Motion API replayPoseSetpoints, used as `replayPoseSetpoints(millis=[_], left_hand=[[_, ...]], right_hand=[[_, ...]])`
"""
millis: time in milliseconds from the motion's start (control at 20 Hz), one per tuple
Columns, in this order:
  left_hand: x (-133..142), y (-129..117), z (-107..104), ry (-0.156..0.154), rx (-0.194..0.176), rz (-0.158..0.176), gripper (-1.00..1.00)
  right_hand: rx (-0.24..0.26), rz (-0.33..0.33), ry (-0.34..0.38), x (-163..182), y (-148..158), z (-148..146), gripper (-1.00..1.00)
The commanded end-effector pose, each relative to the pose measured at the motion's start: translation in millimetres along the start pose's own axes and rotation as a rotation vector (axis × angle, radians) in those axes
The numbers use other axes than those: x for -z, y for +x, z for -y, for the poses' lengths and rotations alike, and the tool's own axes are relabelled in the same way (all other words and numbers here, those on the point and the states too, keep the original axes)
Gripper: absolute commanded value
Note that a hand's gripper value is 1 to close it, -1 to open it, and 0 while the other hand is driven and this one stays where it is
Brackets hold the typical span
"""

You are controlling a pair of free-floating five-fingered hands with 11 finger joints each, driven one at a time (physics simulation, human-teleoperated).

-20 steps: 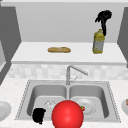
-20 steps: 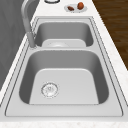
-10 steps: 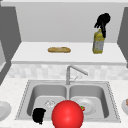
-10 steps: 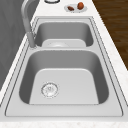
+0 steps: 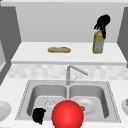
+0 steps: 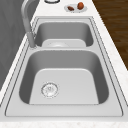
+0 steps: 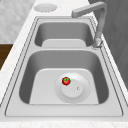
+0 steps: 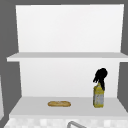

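The right robot hand (image 5: 102,23) is hanging at the top of the yellow bottle (image 5: 98,42), which is standing upright toward the right end of the shelf (image 5: 35,53) above the sink; the hand's dark fingers are reaching down over the bottle's neck and appear to be touching it, but whether they are curling round it or merely resting against it cannot be told. The upper view is showing the same arrangement, with the right robot hand (image 8: 100,76) sitting directly over the bottle (image 8: 98,98) and its fingers trailing down the front of the neck. A bread roll (image 5: 59,49) is lying flat on the same shelf, well apart to the left of the bottle. The left robot hand (image 5: 39,115) is floating low at the front edge of the left basin of the sink (image 5: 23,95), just beside a large red ball (image 5: 67,114) that is sitting in the foreground between the two basins; its fingers are looking bunched, though their state cannot be told. In the right basin a plate (image 7: 81,93) is lying flat with a small tomato (image 7: 66,80) resting on it, and the faucet (image 5: 72,71) is swinging out over that basin.
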Motion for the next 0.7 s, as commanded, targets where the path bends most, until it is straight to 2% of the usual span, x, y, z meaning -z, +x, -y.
replayPoseSetpoints(millis=[0,250,450,650], left_hand=[[0.0,0.0,0.0,0.000,0.000,0.000,0.00],[0.0,0.0,0.0,0.000,0.000,0.000,0.00],[0.0,0.0,0.0,0.000,0.000,0.000,0.00],[0.0,0.0,0.0,0.000,0.000,0.000,0.00]], right_hand=[[-0.011,0.015,0.010,9.4,-0.7,6.0,-1.00],[-0.017,0.023,0.002,9.2,-1.2,5.8,-1.00],[-0.019,0.002,0.006,5.8,-0.3,21.3,-1.00],[-0.013,0.008,0.034,34.6,-2.8,26.5,-1.00]])
